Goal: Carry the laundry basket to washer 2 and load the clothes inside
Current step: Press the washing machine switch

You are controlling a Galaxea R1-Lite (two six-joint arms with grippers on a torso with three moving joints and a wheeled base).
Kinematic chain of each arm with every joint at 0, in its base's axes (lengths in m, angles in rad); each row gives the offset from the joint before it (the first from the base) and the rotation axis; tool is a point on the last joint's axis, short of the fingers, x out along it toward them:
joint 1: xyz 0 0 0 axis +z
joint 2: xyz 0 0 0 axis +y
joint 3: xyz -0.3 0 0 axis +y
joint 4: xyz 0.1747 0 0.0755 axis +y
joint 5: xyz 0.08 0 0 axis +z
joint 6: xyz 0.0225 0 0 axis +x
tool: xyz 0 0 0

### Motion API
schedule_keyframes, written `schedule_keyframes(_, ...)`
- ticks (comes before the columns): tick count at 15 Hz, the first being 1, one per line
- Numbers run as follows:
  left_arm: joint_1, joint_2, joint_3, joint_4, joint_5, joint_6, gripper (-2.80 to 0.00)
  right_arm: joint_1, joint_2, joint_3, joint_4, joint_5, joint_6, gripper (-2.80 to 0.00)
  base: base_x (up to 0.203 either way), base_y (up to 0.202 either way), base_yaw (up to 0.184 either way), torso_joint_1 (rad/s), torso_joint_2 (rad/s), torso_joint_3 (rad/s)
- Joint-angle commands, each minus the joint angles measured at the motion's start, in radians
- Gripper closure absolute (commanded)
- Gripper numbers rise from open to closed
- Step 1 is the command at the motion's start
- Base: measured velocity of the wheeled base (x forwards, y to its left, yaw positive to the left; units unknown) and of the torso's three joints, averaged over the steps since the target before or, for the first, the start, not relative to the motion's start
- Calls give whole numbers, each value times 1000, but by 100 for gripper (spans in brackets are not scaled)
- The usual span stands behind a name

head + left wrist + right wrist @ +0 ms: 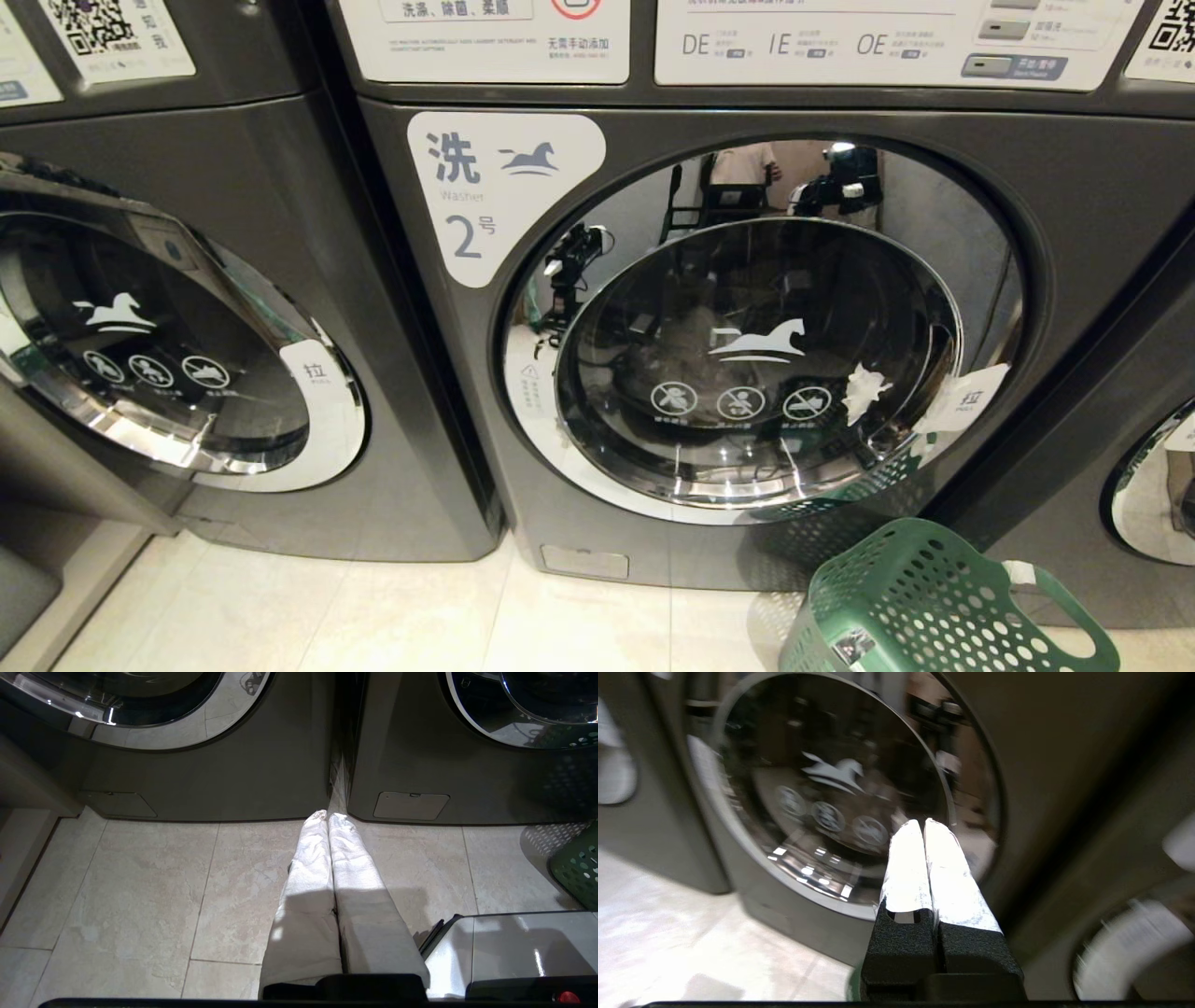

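The right gripper (923, 823), nearest the lens, had its white-wrapped fingers pressed together on nothing and pointed at the lower right of washer 2's (709, 308) shut glass door, by the white pull tab (971, 397). The green laundry basket (924, 602) stood on the floor just below and right of that door, on the right arm's side. The left gripper (327, 815), likewise closed and empty, hung low toward the seam left of washer 2, farther from tab and basket.

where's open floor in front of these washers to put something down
Bare cream tile floor lies before the left grey washer and the left half of washer 2. The green perforated plastic laundry basket crowds washer 2's lower right corner, below its closed door.
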Motion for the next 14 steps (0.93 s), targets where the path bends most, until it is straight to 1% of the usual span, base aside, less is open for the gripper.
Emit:
schedule_keyframes(1, -1, -2, 1, 1, 0, -2, 0, 15, 292, -108, -35, 126, 4, 0, 0, 0, 0, 0, 0, 0)
schedule_keyframes(2, -1, -2, -1, 1, 2, -2, 0, 26, 381, -154, -78, 194, 15, 0, 0, 0, 0, 0, 0, 0)
schedule_keyframes(3, 0, -2, 1, 1, 2, -2, 0, 40, 470, -202, -127, 238, 26, 0, 0, 0, 0, 0, 0, 0)
schedule_keyframes(4, -1, -2, 1, 1, 3, -2, 0, 54, 566, -261, -183, 267, 34, 0, 0, 0, 0, 0, 0, 0)
schedule_keyframes(6, 0, -2, 1, 1, 2, -2, 0, 72, 723, -392, -271, 288, 40, 0, 0, 0, 0, 0, 0, 0)
schedule_keyframes(8, 0, -2, 1, 1, 2, -2, 0, 97, 812, -542, -312, 266, 45, 0, 0, 0, 0, 0, 0, 0)
schedule_keyframes(10, 0, -2, -1, 1, 2, -2, 0, 127, 873, -652, -324, 200, 55, 0, 0, 0, 0, 0, 0, 0)
schedule_keyframes(14, 0, -2, -1, 1, 3, -2, 0, 183, 879, -660, -333, 128, 65, 0, 0, 0, 0, 0, 0, 0)
